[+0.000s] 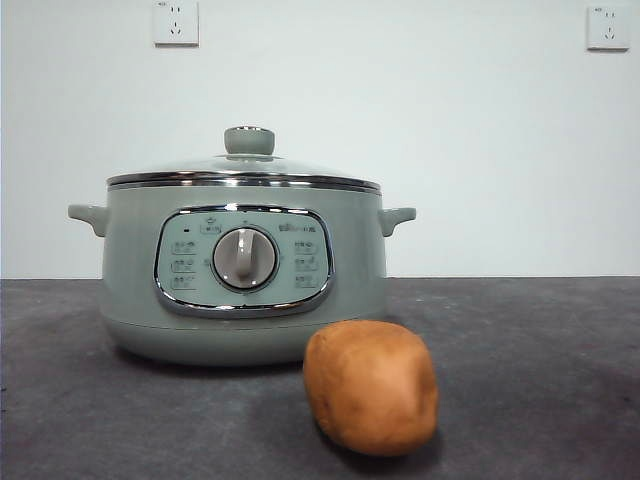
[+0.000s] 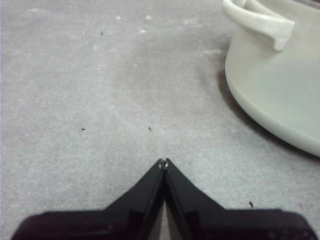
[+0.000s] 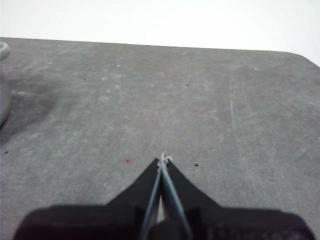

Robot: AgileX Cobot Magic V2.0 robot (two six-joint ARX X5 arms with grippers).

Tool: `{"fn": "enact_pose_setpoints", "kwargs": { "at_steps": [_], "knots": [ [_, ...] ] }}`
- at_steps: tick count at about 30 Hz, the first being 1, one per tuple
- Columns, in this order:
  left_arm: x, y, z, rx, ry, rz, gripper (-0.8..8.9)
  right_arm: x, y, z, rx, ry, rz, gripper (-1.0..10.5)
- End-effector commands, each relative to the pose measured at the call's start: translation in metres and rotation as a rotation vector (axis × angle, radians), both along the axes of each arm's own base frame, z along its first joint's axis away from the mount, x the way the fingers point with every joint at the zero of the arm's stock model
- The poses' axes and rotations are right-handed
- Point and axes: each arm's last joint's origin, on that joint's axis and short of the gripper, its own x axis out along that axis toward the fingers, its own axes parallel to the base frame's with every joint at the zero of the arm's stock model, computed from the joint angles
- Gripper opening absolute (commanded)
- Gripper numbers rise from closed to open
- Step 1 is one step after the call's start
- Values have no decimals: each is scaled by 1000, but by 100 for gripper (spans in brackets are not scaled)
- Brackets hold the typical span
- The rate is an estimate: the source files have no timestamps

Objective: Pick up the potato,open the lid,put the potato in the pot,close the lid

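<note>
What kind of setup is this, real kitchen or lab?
Likely a lab test bench, not a kitchen: a bare dark grey table, a plain white wall with two sockets, and only a lidded pot and a potato staged on it.

Potato (image 1: 371, 386) on the table (image 1: 540, 380), before the lidded pot (image 1: 243, 285).

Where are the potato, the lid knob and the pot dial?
potato (image 1: 371, 386), front view, middle of its skin.
lid knob (image 1: 249, 140), front view, its side.
pot dial (image 1: 244, 259), front view, its centre.
</note>
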Motion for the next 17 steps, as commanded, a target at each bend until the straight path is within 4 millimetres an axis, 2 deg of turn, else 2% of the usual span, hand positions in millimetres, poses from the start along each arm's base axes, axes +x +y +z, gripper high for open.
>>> {"fn": "enact_pose_setpoints", "kwargs": {
  "at_steps": [1,6,10,17],
  "knots": [
    [0,0,-2,-23,0,-10,-3,0,0,-2,28,2,2,1],
    [0,-1,-1,-53,0,-29,-3,0,0,-1,163,3,-19,0],
    [1,-3,9,-98,-23,-69,-3,-1,2,7,247,-3,23,0],
    [4,-5,55,-141,-78,-141,-3,-9,2,47,352,-35,40,2]
  ]
}}
